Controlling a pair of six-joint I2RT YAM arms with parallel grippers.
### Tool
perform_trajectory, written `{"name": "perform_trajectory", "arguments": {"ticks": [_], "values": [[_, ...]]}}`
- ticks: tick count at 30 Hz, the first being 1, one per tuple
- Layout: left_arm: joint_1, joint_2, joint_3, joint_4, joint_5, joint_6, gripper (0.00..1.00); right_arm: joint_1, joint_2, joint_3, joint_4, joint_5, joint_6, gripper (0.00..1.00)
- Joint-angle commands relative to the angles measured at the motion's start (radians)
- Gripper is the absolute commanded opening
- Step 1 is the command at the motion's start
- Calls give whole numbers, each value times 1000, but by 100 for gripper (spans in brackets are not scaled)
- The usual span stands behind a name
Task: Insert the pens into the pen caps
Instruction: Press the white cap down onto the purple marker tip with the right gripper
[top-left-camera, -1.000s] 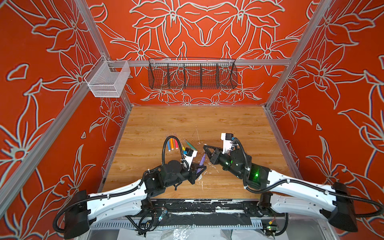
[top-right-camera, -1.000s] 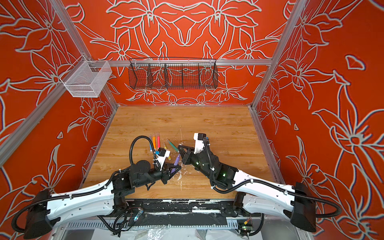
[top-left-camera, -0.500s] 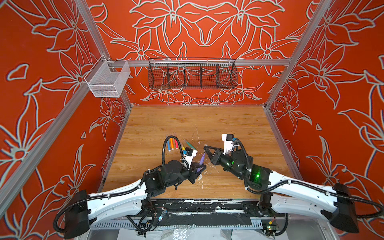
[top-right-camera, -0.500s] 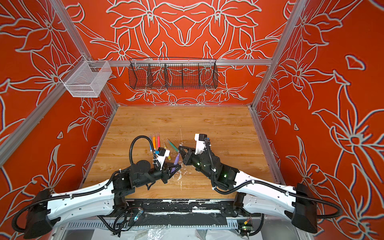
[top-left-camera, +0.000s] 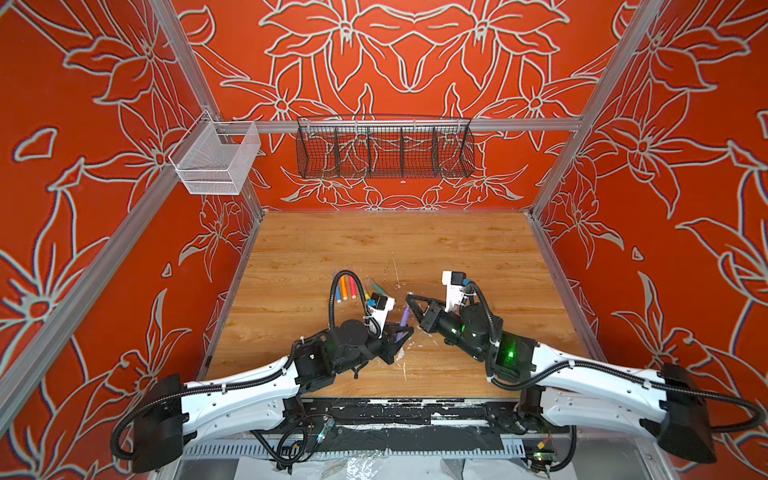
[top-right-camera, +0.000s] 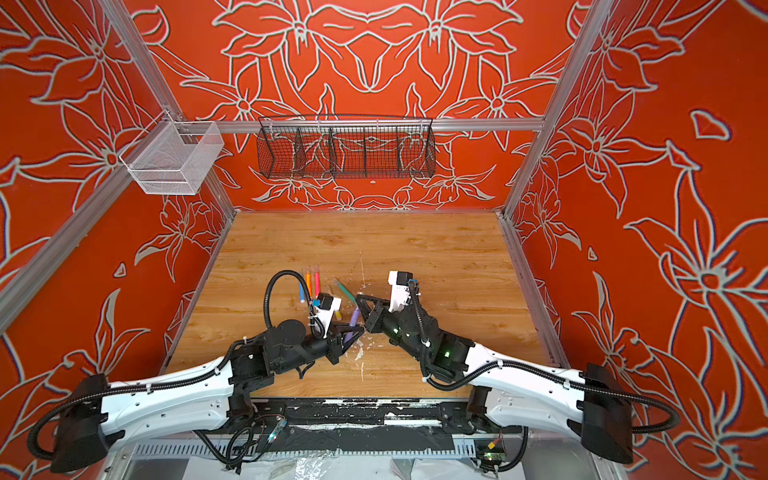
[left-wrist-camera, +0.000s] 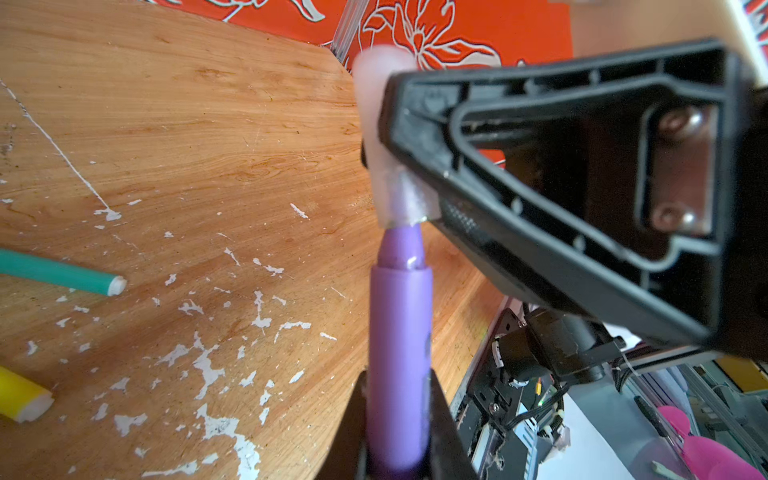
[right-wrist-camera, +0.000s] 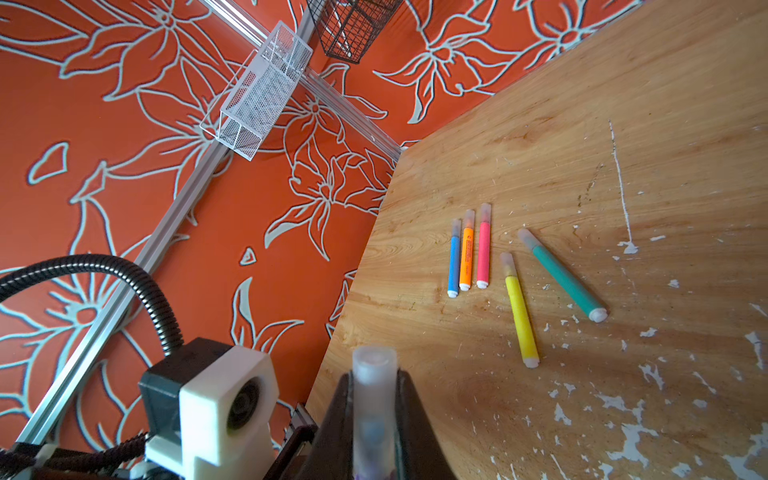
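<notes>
Front and centre, your left gripper (top-left-camera: 400, 332) is clamped shut on the lower barrel of the purple plastic marker pen (left-wrist-camera: 399, 332), with a finger on each side. The pen's long axis runs from that grip away from the front edge toward the back wall, leaning slightly right in both top views, tip end leading.

Your right gripper (top-left-camera: 409, 300) comes in from the right and is closed on the translucent colourless plastic cap (left-wrist-camera: 380, 124). The cap's mouth sits over the pen tip, roughly in line with the barrel. A narrower purple neck shows between the mouth and the barrel shoulder, so the cap is only partly on.

You're holding the pair off the wooden tabletop (top-left-camera: 457, 249), above a patch of white flecks (left-wrist-camera: 203, 370). The two grippers are almost tip to tip, so room is tight there.

Just beyond lie the yellow pen (right-wrist-camera: 519, 316) and the green pen (right-wrist-camera: 565, 278), flat, slanted and apart from each other. Further back and left are the blue pen (right-wrist-camera: 454, 264), orange pen (right-wrist-camera: 466, 257) and pink pen (right-wrist-camera: 483, 253). These three lie side by side and parallel, pointing at the back wall. All five wear cloudy caps on their far ends, with the white butt ends toward the front.

You have open wood running to the back wall and out to the right rail.

Farthest off, the white mesh basket (top-left-camera: 216, 162) and black wire basket (top-left-camera: 384, 151) hang on the rail above the table.
</notes>
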Motion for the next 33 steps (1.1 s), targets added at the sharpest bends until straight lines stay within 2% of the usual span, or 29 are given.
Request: {"name": "perform_trajectory", "arguments": {"ticks": [1, 4, 10, 14, 18, 22, 27, 30, 33], "values": [[8, 45, 73, 49, -25, -24, 0, 31, 10, -13, 41, -52, 6, 0], [30, 117, 103, 60, 10, -45, 0, 47, 0, -25, 42, -37, 0, 0], [50, 126, 117, 91, 57, -46, 0, 59, -48, -49, 18, -3, -17, 2], [50, 119, 109, 103, 83, -23, 0, 59, -85, -54, -11, 14, -36, 27], [50, 98, 61, 144, 88, 0, 0, 59, -136, -49, -70, 32, -57, 45], [50, 70, 16, 160, 91, 29, 0, 59, -193, -43, -130, 67, -76, 56], [50, 22, -37, 182, 143, 86, 0, 58, -220, 4, -202, 89, -107, 58], [47, 3, -62, 199, 201, 127, 0, 56, -196, 43, -231, 97, -124, 58], [44, -28, -86, 197, 213, 150, 0, 52, -161, 78, -241, 94, -131, 55]]}}
